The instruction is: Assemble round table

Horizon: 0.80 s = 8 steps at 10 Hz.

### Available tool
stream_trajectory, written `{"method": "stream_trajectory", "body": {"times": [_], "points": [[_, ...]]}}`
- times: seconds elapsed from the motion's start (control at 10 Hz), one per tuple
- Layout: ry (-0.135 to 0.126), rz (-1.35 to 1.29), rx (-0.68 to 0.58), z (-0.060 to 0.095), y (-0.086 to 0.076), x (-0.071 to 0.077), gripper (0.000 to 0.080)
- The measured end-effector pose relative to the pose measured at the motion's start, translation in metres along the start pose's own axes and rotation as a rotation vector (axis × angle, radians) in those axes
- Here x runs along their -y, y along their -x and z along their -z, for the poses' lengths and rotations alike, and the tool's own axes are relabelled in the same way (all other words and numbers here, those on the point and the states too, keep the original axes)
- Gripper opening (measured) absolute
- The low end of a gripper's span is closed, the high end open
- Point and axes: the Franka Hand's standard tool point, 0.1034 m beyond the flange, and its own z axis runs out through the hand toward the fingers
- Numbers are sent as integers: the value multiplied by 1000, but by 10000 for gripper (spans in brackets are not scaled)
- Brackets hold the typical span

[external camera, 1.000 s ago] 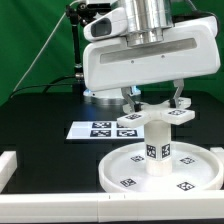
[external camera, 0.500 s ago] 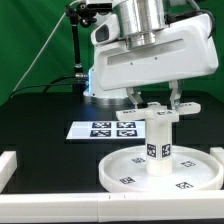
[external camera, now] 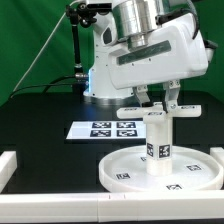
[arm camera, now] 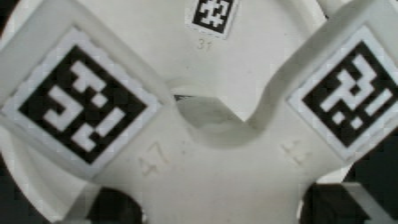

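Two fingers of the gripper clamp the cross-shaped foot atop the upright leg. The leg stands on the round disc, near the marker board

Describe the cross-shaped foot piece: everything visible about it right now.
The cross-shaped foot piece is white, plastic-looking, with flat arms carrying black-and-white square tags, seen large in the wrist view. It sits roughly level atop the upright cylinder leg, which stands on the round disc. The gripper straddles it from above, fingers beside its centre; they are clamping it.
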Motion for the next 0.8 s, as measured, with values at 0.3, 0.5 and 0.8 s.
{"method": "stream_trajectory", "body": {"times": [0.3,0.5,0.8], "points": [[-29,-321,17,0,-3,-3,442],[-39,-620,45,-3,-1,-6,442],[-41,-783,54,-3,2,-5,442]]}}
